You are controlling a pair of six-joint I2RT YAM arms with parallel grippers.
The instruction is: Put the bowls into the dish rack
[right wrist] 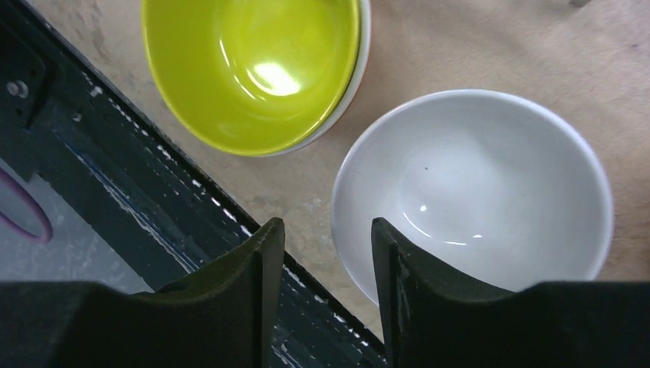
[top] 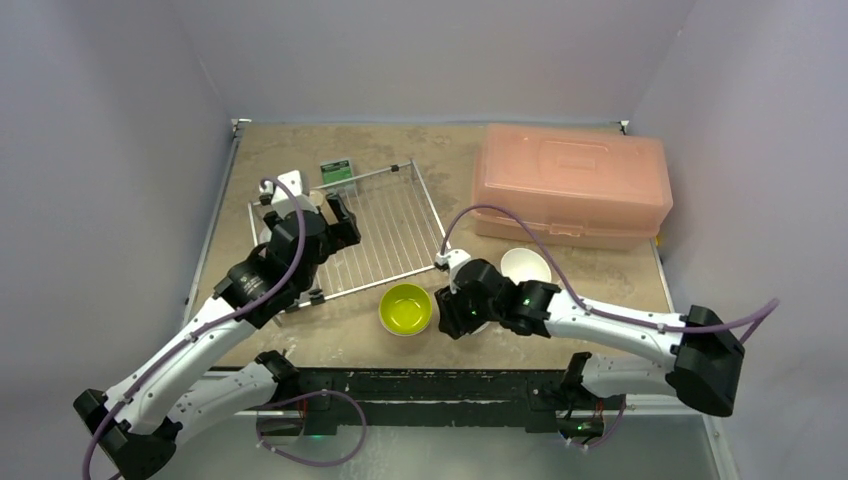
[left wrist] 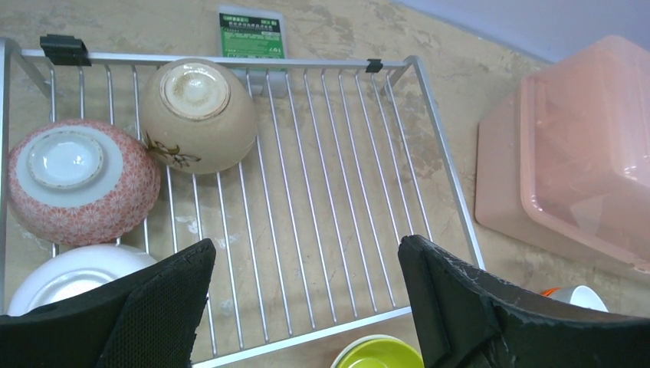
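Start at the right gripper [right wrist: 326, 238]: spread, pinching nothing, held low with the near rim of a white-lined bowl [right wrist: 471, 192] just at the 1 o'clock side of its gap. Look to 11 o'clock for the lime bowl [right wrist: 253, 69], seemingly nested in another (note the white rim peeking out beneath). Not the same as the white bowl [top: 525, 265] seen from above at 2 o'clock of that wrist.

Move to the left gripper [left wrist: 306, 261]: also spread wide, empty, hovering above the rack [left wrist: 337, 184]. Count three bowls loaded along the rack's 9 o'clock side: beige bowl [left wrist: 199, 115] and pink-patterned bowl [left wrist: 77, 180], both base-up, plus a pale bowl [left wrist: 69, 276] partly hidden behind the gripper.

Judge it about half done, with at least the lime and white ones left on the table [top: 400, 150].

Note a green card [left wrist: 251, 31] at the rack's 12 o'clock, printed in white but too small to read. Make out no legible writing on the pink box [left wrist: 567, 153].
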